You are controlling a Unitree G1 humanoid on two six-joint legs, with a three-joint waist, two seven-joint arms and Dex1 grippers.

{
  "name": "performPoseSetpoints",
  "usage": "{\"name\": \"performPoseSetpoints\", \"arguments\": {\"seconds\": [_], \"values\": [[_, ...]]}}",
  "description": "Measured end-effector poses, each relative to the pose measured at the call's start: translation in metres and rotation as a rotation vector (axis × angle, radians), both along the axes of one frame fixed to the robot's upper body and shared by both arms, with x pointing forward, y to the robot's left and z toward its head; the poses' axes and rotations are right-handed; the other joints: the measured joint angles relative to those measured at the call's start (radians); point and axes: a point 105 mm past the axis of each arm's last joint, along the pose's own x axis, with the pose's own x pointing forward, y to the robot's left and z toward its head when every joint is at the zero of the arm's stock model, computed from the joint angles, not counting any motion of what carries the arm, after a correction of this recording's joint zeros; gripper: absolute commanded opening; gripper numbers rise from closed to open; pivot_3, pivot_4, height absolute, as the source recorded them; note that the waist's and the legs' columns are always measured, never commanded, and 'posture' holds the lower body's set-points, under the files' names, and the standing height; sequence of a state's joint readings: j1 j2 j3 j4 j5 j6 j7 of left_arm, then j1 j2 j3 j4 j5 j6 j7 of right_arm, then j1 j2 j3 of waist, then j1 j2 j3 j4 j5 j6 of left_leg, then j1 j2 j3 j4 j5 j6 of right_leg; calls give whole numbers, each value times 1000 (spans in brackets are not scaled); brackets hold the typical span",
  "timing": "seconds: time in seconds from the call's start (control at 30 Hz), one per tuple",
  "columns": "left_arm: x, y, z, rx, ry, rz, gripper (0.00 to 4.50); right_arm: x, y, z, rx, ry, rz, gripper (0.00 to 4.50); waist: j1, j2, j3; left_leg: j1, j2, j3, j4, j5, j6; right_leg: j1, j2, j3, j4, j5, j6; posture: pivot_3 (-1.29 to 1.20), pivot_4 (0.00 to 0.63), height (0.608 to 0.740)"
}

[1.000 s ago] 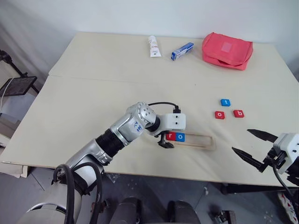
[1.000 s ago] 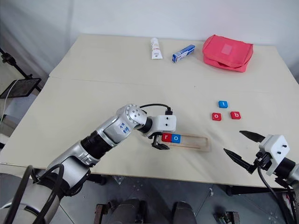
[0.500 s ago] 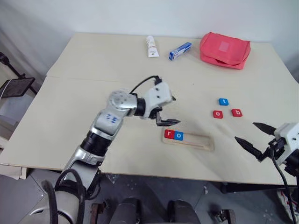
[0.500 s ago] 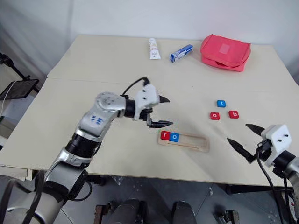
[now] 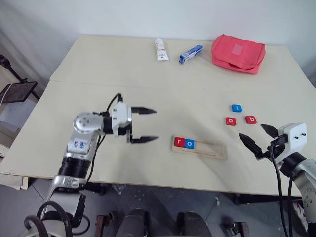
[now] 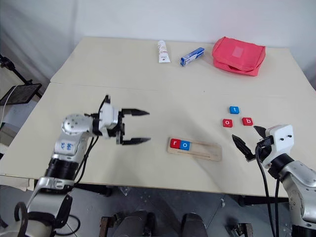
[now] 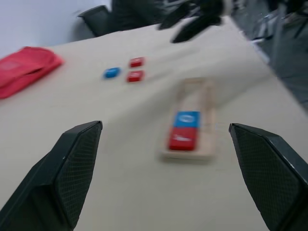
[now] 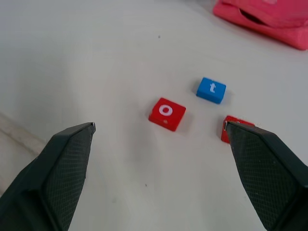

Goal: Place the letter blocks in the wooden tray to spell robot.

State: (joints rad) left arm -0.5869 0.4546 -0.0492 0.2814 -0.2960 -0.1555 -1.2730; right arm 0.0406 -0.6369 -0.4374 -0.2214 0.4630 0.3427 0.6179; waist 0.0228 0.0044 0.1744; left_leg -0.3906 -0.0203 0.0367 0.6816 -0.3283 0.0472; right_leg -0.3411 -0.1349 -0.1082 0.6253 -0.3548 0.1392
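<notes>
The wooden tray (image 5: 199, 147) lies near the front edge of the table (image 5: 123, 84), a little right of centre. Its left end holds two letter blocks side by side: a red "r" block (image 5: 179, 142) and, touching it on the right, a blue "o" block (image 5: 189, 143); the rest of the tray is bare wood. The other three blocks sit loose on the table, farther back and to the right of the tray: a blue "t" block (image 5: 238, 107), with a red "o" block (image 5: 231, 121) and a red "b" block (image 5: 251, 119) just nearer, close together but apart.

The left gripper (image 5: 143, 125) hovers left of the tray, pointing right toward it, fingers spread wide and holding nothing. The right gripper (image 5: 257, 138) is at the near right, just short of the loose blocks, also spread wide and empty.

Along the far edge lie a white tube (image 5: 161, 49), a blue-and-white box (image 5: 191, 54) and a red pouch (image 5: 239, 53).
</notes>
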Motion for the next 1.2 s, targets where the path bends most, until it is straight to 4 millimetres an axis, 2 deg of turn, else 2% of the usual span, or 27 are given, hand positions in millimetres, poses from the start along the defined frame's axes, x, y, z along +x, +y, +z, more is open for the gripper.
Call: {"name": "performPoseSetpoints", "arguments": {"seconds": [0.13, 0.27, 0.37, 0.53, 1.2], "values": [[-3, 10, -11, -21, -22, 10, 4487, -1, 1, -4, 21, 20, -11, 4500, 3, 0, 0, 0, -1, 0, 1, 0, 0, 1, -1, 0, 0, 0, 0, 0, 150, 740], [-10, 20, -28, -40, -8, -5, 4487, -6, -5, -15, 36, 65, -54, 4500, 1, 0, 0, 0, -1, 0, 0, 0, 1, 0, 0, 0, 1, 0, 0, 0, 150, 740], [-11, 23, -36, -31, 5, -19, 4487, -8, -9, -17, 34, 69, -84, 4500, 1, 0, 0, 1, -1, 1, 0, 0, 1, 0, 0, 0, 1, 0, 0, 0, 150, 740], [-9, 23, -36, -13, -9, -37, 4487, -10, -20, -15, 38, 66, -153, 4500, 1, 0, 0, 1, 0, 1, 0, 0, 1, 0, 0, 0, 1, 0, 0, 0, 150, 740], [-7, 18, -36, -15, -23, -77, 4487, -15, -18, -17, 48, 70, -157, 4500, 0, 0, 0, 1, 0, 1, 0, 0, 1, 0, 0, 0, 1, 0, 0, 0, 150, 740]]}}
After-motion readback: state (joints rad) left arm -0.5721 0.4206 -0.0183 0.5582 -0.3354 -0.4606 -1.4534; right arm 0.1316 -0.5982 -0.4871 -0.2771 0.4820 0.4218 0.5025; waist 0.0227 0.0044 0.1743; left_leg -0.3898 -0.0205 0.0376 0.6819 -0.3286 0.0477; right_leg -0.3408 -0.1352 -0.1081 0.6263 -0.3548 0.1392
